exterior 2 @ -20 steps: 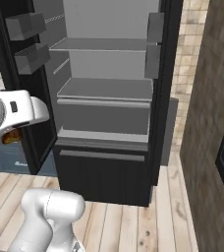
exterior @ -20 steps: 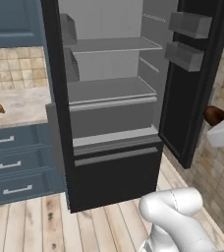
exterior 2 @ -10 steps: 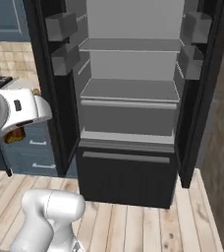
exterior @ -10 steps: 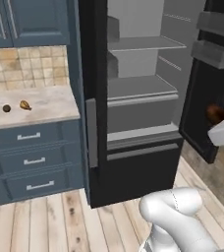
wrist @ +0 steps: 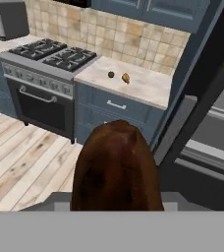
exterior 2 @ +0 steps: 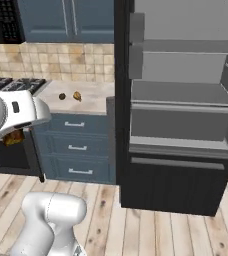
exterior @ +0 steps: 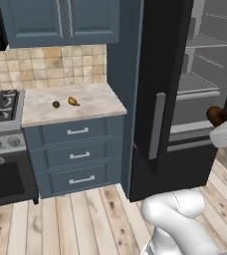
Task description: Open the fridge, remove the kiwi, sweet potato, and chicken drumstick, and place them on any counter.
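My gripper [exterior: 222, 124] is shut on the sweet potato [exterior: 216, 115], a dark reddish-brown tuber that looms large and close in the hand view [wrist: 116, 170] and hides the fingertips. In the right base view the sweet potato [exterior 2: 13, 136] hangs under the white hand at the left. The kiwi [exterior: 56, 104] and the golden chicken drumstick [exterior: 73, 101] lie side by side on the beige counter [exterior: 98, 102]; both also show ahead of the hand as kiwi [wrist: 111, 75] and drumstick [wrist: 126, 78]. The black fridge [exterior 2: 181, 95] stands open, its grey shelves bare.
The fridge's open left door [exterior: 158, 99] with its grey handle juts out between the counter and the fridge interior. A black gas stove [wrist: 50, 54] with an oven adjoins the counter on the left. Blue-grey drawers [exterior: 78, 154] sit under the counter, blue cabinets above.
The whole picture has slid right as the base turned left: the counter has come toward the middle and the fridge sits at the right. The sweet potato stays in the gripper.
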